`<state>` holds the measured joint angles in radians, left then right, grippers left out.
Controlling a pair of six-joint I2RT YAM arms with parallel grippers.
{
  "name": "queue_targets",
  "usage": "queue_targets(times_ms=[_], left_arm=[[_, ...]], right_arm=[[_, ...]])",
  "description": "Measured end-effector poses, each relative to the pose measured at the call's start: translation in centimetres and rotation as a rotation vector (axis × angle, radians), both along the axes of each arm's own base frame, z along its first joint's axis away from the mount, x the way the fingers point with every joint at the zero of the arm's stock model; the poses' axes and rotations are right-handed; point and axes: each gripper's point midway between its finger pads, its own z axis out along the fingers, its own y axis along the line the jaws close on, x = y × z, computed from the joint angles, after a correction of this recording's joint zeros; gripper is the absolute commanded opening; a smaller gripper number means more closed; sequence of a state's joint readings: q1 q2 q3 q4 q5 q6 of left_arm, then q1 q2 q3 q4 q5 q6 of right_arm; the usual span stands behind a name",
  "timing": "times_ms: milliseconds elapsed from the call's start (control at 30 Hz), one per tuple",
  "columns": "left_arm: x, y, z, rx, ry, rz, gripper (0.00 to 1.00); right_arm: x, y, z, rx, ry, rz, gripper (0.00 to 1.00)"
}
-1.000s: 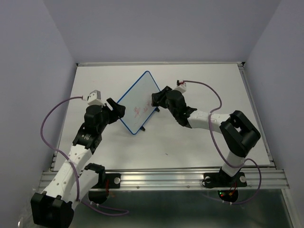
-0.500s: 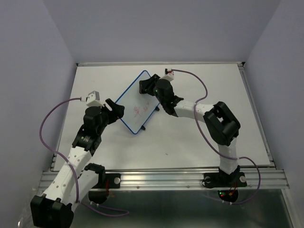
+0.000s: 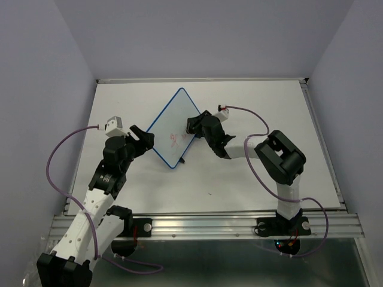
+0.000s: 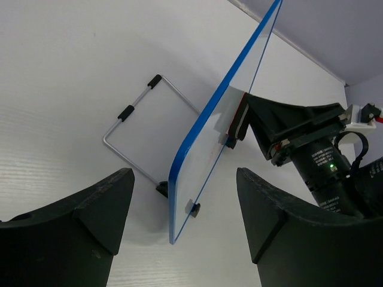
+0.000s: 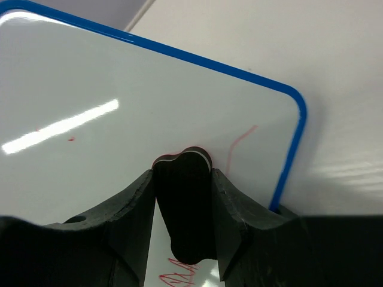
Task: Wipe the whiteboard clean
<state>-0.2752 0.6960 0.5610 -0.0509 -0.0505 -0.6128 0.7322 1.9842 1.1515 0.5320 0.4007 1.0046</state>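
The whiteboard (image 3: 172, 122), blue-rimmed, stands tilted on the table, with red scribbles (image 3: 175, 139) on its lower face. My right gripper (image 3: 192, 124) is shut on a black eraser (image 5: 182, 203) and presses it flat against the board (image 5: 119, 89). Red scribbles (image 5: 179, 278) lie just below the eraser, and a thin red line (image 5: 239, 140) runs to its right. My left gripper (image 4: 184, 179) is open at the board's lower edge (image 4: 206, 143). The edge stands between its jaws with a gap on both sides. The eraser (image 4: 239, 116) also shows from the side.
A bent wire stand (image 4: 140, 128) with black sleeves lies on the table behind the board. Small black feet (image 4: 192, 208) sit on the board's back. Purple cables (image 3: 60, 155) trail from both wrists. Grey walls close in the table (image 3: 239, 179) on three sides.
My right gripper swept the eraser up toward the board's top, then came back down to its right middle. The left gripper shifted slightly and stayed open.
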Motion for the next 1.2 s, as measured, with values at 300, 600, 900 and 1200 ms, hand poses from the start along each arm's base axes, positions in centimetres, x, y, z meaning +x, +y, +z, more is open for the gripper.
queue_targets(times_ms=[300, 600, 900, 1200], left_arm=[[0.1, 0.1, -1.3, 0.015, 0.049, 0.006, 0.81], [0.7, -0.4, -2.0, 0.018, 0.069, -0.008, 0.74], [2.0, -1.8, -0.4, 0.049, -0.061, -0.105, 0.71], [1.5, -2.2, -4.2, 0.138, -0.044, -0.189, 0.71]], right_arm=[[-1.9, -2.7, -4.4, 0.015, 0.086, -0.052, 0.01], [-4.1, -4.5, -5.5, -0.088, 0.158, -0.034, 0.01], [-4.5, -4.6, 0.9, -0.056, 0.063, 0.000, 0.01], [-4.5, -3.9, 3.4, -0.095, 0.006, 0.062, 0.01]])
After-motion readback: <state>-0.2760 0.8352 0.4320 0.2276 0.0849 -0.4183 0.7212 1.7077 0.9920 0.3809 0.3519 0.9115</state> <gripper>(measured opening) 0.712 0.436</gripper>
